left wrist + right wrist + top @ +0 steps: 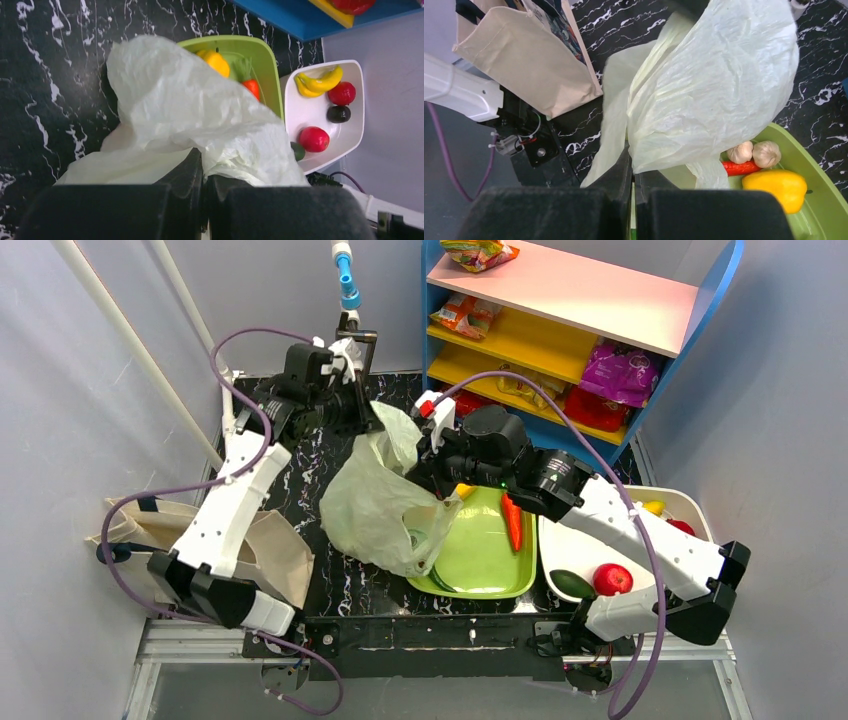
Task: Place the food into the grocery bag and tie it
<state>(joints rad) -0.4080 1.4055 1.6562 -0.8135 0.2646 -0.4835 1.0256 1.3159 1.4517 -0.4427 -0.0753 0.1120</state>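
Observation:
The pale-green grocery bag (375, 505) hangs crumpled over the black marble table, its lower part draped over the green tray (490, 575). My left gripper (368, 418) is shut on the bag's upper edge; in the left wrist view the film (190, 100) bunches at the closed fingertips (200, 165). My right gripper (432, 478) is shut on the bag's near side, with plastic (714, 75) pinched at its tips (626, 162). The tray holds food: a yellow pepper (774, 185), a red chili (512, 522) and garlic (754, 151).
A white tub (305, 115) to the right holds bananas (320, 80), red fruit (612, 578) and a dark green one (572, 584). Snack packets (620, 370) lie on the coloured shelf (560, 285) at the back right. A beige canvas tote (270, 550) lies at the left.

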